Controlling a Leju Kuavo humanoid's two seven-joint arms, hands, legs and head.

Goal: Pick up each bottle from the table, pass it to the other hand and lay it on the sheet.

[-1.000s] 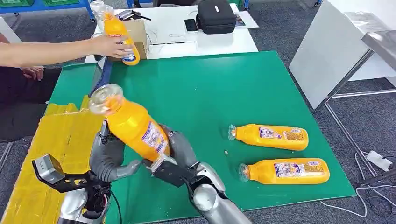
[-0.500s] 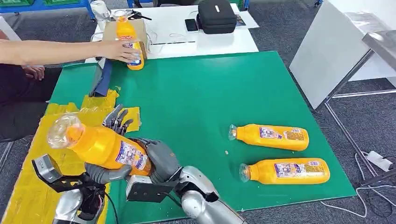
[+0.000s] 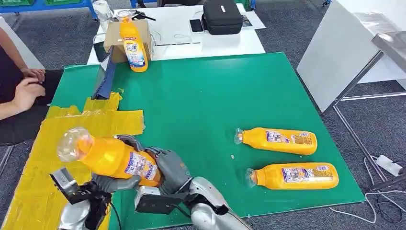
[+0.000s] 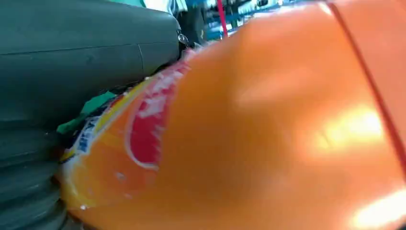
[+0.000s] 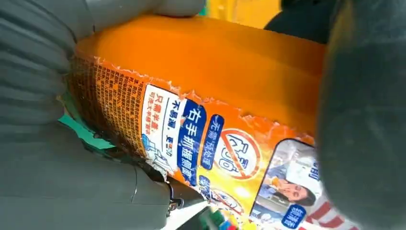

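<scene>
An orange bottle (image 3: pixel 112 159) with a clear cap hangs tilted over the edge of the yellow sheet (image 3: pixel 57 125), cap end toward the left. My left hand (image 3: pixel 117 181) wraps its middle, thumb below and fingers curled over the top. My right hand (image 3: pixel 168 167) grips the bottle's base end. The left wrist view has the bottle (image 4: pixel 268 124) pressed against my left hand (image 4: pixel 72 72). In the right wrist view, my right hand (image 5: pixel 57 120) closes on the labelled body (image 5: pixel 206 96). Two more orange bottles (image 3: pixel 277 140) (image 3: pixel 292 175) lie on the green mat (image 3: pixel 210 91) to the right.
Another orange bottle (image 3: pixel 133 45) stands upright by a cardboard box (image 3: pixel 115 36) at the mat's far left corner. A person (image 3: pixel 21 91) sits at the left with hands drawn back. A white table (image 3: pixel 186 33) with a black case (image 3: pixel 221 17) lies beyond the mat.
The person let go of the upright bottle and pulled the arm back. My left hand's fingers, spread half a second ago, have curled over the held bottle, which shifted slightly right.
</scene>
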